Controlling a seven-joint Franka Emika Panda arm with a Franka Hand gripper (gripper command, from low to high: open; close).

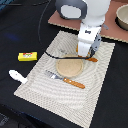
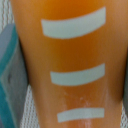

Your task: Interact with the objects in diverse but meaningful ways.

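Bread fills the wrist view: the orange bread loaf [image 2: 67,65], crossed by three pale curved stripes, sits right under the camera between the gripper's fingers, one grey-teal finger [image 2: 12,85] showing along its side. In the exterior view the gripper [image 1: 86,54] is down over the far part of the woven mat [image 1: 40,82], at the far rim of the tan plate [image 1: 70,66], and the arm partly hides the loaf there. The fingers flank the loaf closely, but I cannot tell whether they are pressing on it or just standing beside it.

The rest looks untouched. The orange-handled cutlery [image 1: 67,79] lies on the mat just off the plate's near rim. The white utensil [image 1: 17,76] rests at the mat's near corner on the exterior view's left, half off onto the dark desk [image 1: 20,30]. The yellow box [image 1: 27,56] sits on the desk just off the mat's edge on that same side.

As a judgement, the work is at an early stage: one interaction, a grasp or a set-down of the loaf by the plate, is in hand, and the plate is bare. The cutlery, utensil and box remain to be handled.
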